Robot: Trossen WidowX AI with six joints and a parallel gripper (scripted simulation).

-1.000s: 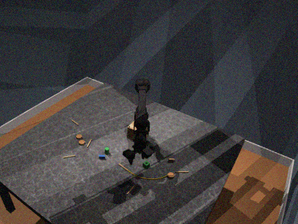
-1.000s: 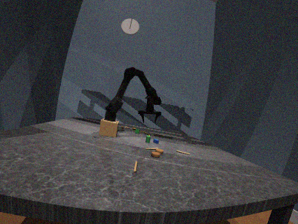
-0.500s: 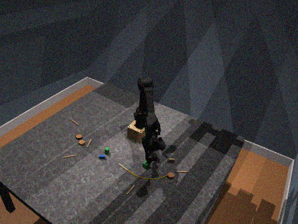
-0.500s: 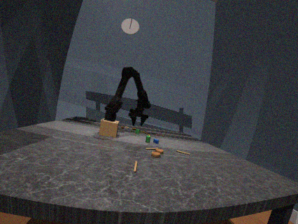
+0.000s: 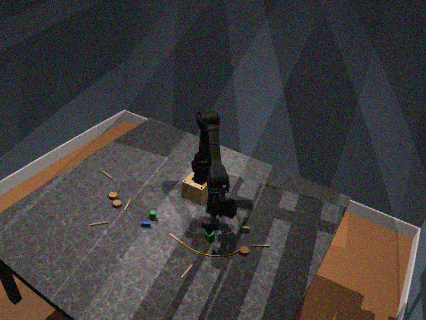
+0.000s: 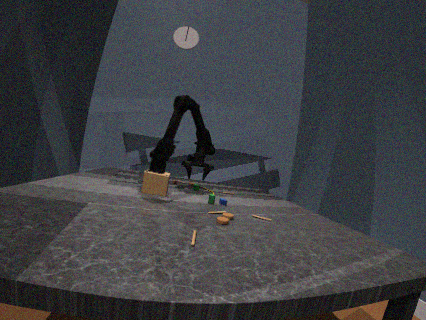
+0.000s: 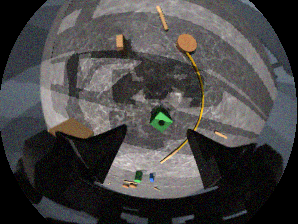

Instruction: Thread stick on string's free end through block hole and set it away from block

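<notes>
The thin stick (image 5: pixel 176 239) (image 7: pixel 173 153) lies on the table at the free end of the yellow string (image 5: pixel 215 255) (image 7: pixel 202 100). The string curves to its round wooden button (image 5: pixel 244 250) (image 7: pixel 187 43). A green block (image 5: pixel 209 235) (image 7: pixel 161 122) shows a dark round hole in the wrist view. A small tan wooden block (image 5: pixel 245 229) (image 7: pixel 119 42) stands farther off; I cannot make out a hole in it. My gripper (image 5: pixel 213 225) (image 6: pixel 197 177) (image 7: pixel 157 129) is open and empty, pointing down above the green block, with the stick off to one side.
The arm rises from a larger wooden box (image 5: pixel 194 192) (image 6: pixel 155 183). A green cylinder (image 5: pixel 153 215) (image 6: pixel 212 198), a blue piece (image 5: pixel 145 224) (image 6: pixel 223 202) and two loose buttons (image 5: pixel 113 195) (image 5: pixel 116 203) lie apart. Loose sticks (image 5: pixel 186 270) (image 5: pixel 260 245) (image 6: pixel 193 238) are scattered around.
</notes>
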